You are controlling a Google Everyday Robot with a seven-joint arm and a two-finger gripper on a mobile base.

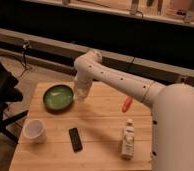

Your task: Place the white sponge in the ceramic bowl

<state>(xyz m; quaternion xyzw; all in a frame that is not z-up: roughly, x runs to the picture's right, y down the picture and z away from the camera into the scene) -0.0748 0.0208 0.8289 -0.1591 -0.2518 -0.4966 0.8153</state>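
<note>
While the gripper (80,95) hangs just right of the ceramic bowl (58,96), white sponge isn't visible, maybe held; carry step, I judge. Next: shift left over bowl, release.

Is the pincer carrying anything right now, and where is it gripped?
Cannot be told: the pincer hangs beside the ceramic bowl, its tip a whitish blur.
</note>
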